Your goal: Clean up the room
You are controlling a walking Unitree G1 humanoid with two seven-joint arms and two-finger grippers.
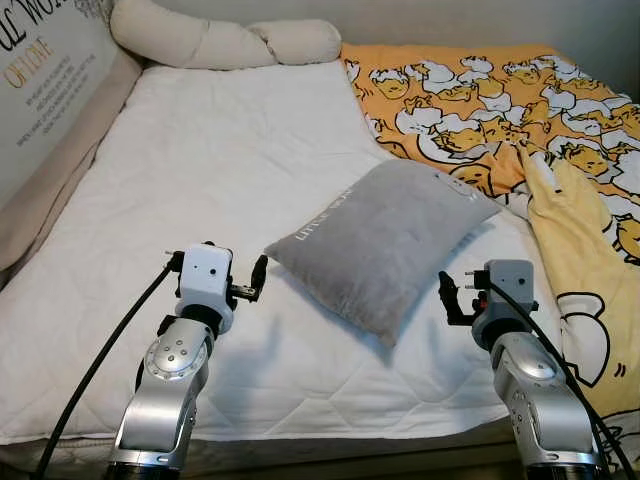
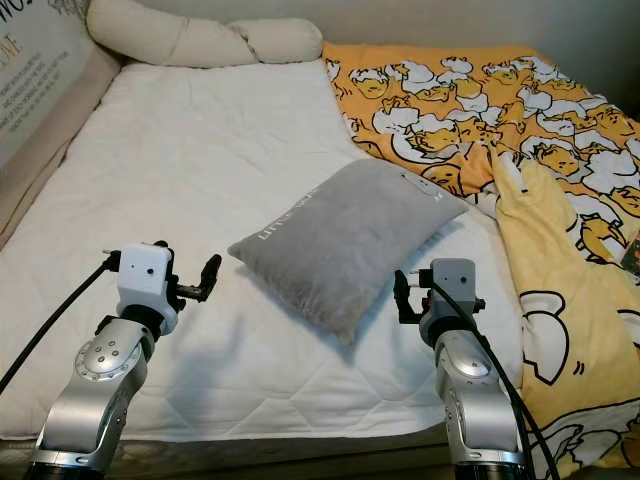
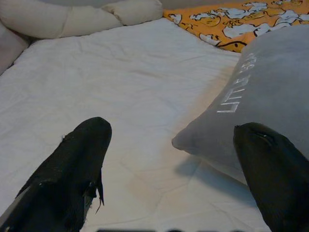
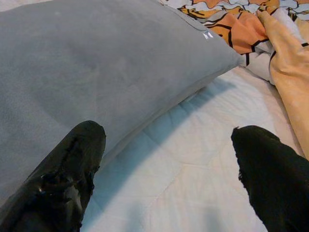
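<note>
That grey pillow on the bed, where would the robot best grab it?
Probably by its two near edges: the grey pillow lies flat and diagonal, the open left pincer beside its left corner and the open right pincer beside its right edge.

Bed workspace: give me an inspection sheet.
Surface: white quilted bed.
Job's things: grey pillow lying askew mid-bed; orange duck-print blanket rumpled on the robot's right side.
Clutter: nothing seen.
Grippers: left gripper open beside the pillow's near-left corner; right gripper open at its right edge; neither touching.
Cables: black cable along the left arm, another along the right.
Surroundings: cream bolster at the head; lettered panel at left.
</note>
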